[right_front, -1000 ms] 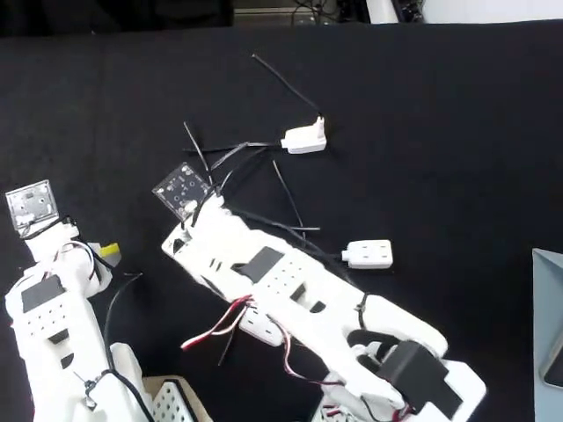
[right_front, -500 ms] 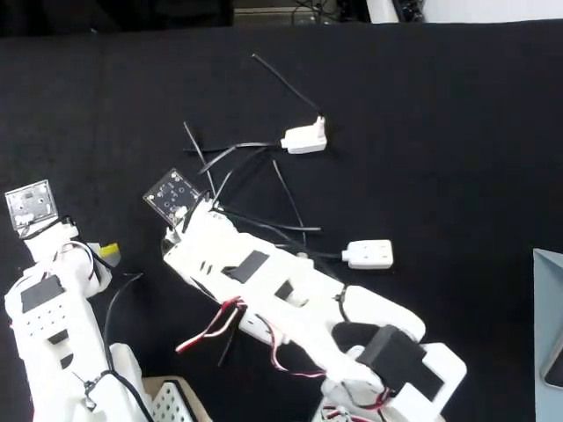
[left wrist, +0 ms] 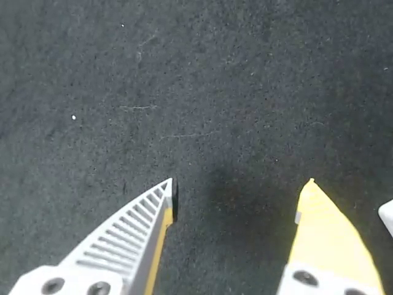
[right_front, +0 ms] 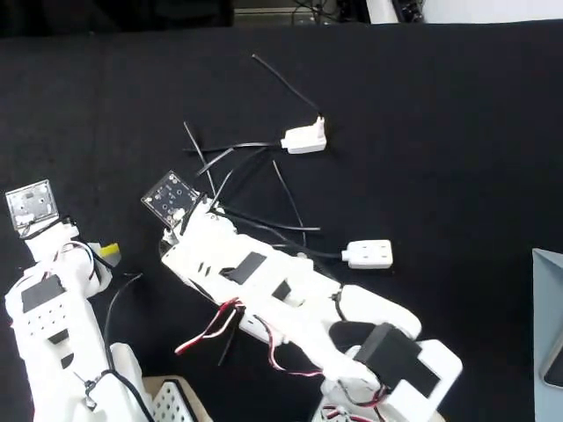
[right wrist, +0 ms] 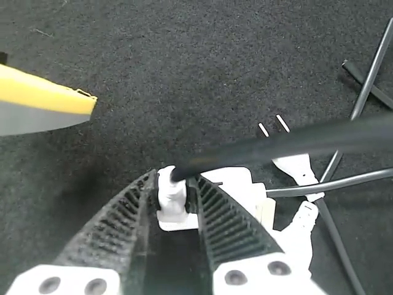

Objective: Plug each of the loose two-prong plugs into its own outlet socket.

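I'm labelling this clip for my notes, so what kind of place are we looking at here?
Probably a robotics lab bench rather than a home: a table draped in black cloth, two white robot arms side by side, and a loose plug and outlet socket laid out as practice pieces.

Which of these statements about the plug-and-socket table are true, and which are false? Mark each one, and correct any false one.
1. The right gripper is shut on a white plug with a black cable. True.
2. The left gripper holds a plug. False: its fingers are open over bare cloth, with nothing between them.
3. A two-prong plug lies loose on the cloth near the right gripper, its prongs bare. True.
4. The table cloth is white. False: it is black.
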Robot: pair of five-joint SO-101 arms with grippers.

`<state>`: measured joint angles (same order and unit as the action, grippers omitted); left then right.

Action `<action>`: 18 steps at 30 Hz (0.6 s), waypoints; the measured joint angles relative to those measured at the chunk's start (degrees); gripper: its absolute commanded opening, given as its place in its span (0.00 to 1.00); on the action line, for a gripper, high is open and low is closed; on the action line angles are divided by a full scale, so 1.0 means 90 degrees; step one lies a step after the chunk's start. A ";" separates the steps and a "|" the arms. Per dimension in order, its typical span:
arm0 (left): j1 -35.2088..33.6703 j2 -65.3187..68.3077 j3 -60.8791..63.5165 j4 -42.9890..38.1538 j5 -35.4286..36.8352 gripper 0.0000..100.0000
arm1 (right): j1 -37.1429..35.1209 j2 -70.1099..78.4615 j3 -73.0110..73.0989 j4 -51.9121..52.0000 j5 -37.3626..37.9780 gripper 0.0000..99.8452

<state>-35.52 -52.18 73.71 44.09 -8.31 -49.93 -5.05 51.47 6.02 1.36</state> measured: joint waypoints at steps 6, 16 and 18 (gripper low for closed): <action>0.0000 0.0000 0.0088 0.0000 0.0000 0.32 | 0.0000 0.0586 -0.0274 -0.0059 0.0000 0.01; 0.0000 -0.0010 0.0137 0.0000 0.0000 0.32 | -0.0010 0.0713 -0.0391 0.0137 0.0459 0.01; 0.0000 -0.0010 0.0137 0.0000 0.0000 0.32 | -0.0010 0.0860 -0.0615 0.0332 0.0469 0.01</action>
<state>-35.52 -52.26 74.95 44.09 -8.31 -50.02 2.68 45.93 9.01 5.58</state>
